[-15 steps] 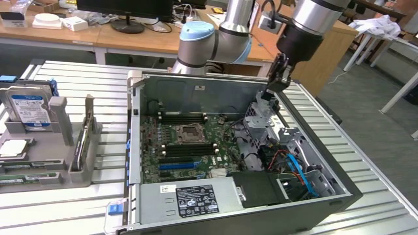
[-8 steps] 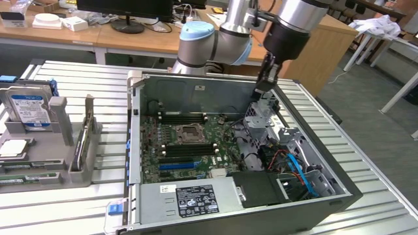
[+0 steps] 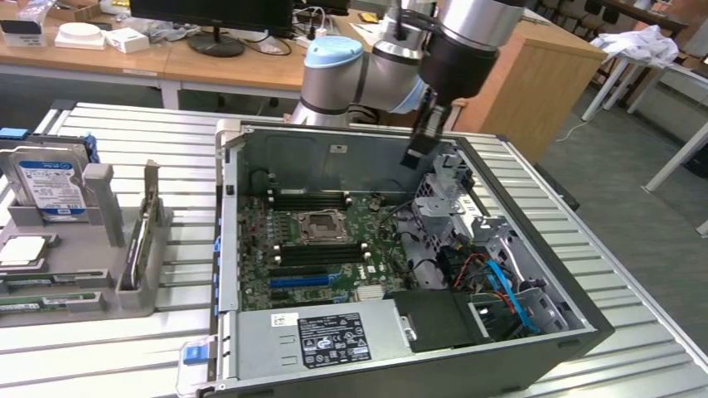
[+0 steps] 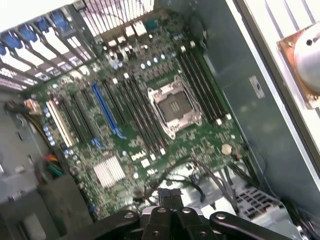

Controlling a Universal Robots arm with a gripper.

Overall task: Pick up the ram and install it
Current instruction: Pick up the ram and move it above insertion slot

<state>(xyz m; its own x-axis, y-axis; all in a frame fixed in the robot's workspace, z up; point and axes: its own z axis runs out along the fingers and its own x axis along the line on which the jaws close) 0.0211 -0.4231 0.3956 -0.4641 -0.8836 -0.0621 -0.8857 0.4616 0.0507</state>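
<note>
Arm: 1 arm (image 3: 366, 75), reaching in from the top of the frame over the open case.
Fingers: 1 pair of fingers (image 4: 156, 220), fully shut on nothing, hanging above the case's far right corner in the exterior view.
Ram: no ram stick between the fingers.
Case: 1 computer case (image 3: 575, 332) lying on its side with the lid off, in the middle of the frame. It holds 1 motherboard (image 3: 321, 257), 1 power supply (image 3: 332, 336) with a label at the near end, and 1 drive cage (image 3: 443, 199) at the exterior view's right, with blue and orange cables beside it.
Motherboard: 1 CPU socket (image 4: 175, 106), uncovered. 2 banks of memory slots (image 3: 315, 199), 1 on either side of the socket. 1 blue slot (image 3: 298, 280) and 1 finned silver heatsink (image 4: 108, 171).
Holder: 1 grey holder (image 3: 99, 274) at the exterior view's left. It holds 1 hard drive (image 3: 50, 189) standing upright and 1 square chip (image 3: 22, 249) lying flat. There are also green strips along its near edge, too small to count.
Worktop: 1 slatted worktop (image 3: 619, 274) under both the case and the holder.
</note>
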